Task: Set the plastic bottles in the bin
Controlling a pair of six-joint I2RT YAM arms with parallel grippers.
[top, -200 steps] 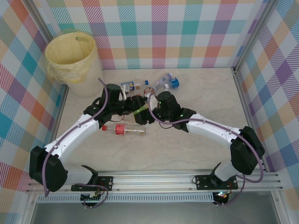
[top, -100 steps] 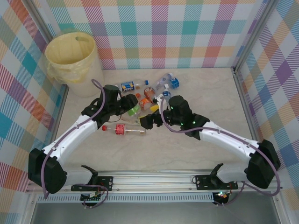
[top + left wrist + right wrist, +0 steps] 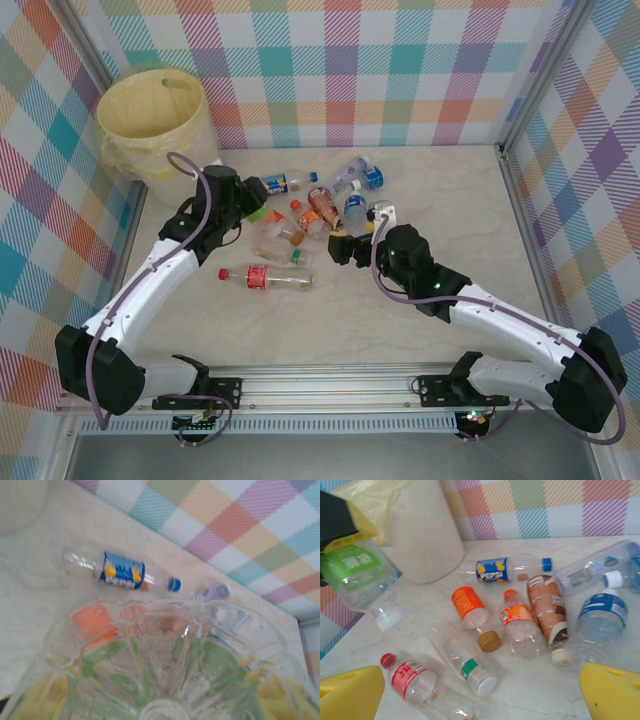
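- The carrying step is under way: the left gripper (image 3: 247, 208) is clamping a green-labelled bottle (image 3: 357, 572), its jaws narrowed around the body, and is holding it clear of the tabletop (image 3: 400, 320).
- The bin (image 3: 190, 150) is standing in the tabletop's far left corner, with its yellowish bag folding over the rim. The held bottle is hanging near the bin's wall and is not yet over its mouth.
- The next move, as I judge it, is raising the bottle above the rim and bringing it over the opening before the jaws let go. The bin is tall, so the lift needs to come first.
- The right gripper (image 3: 480, 700) is hovering over the loose bottles with its jaws spread wide, gripping nothing.
- The held bottle is looking clear and empty, its neck pointing down and its ribbed base facing the left wrist camera.
- The other bottles are lying on their sides toward the middle of the far edge. Among them are a blue Pepsi bottle (image 3: 492, 569) and an orange-labelled bottle (image 3: 467, 602). A red-labelled bottle (image 3: 412, 677) is lying nearest the arms.
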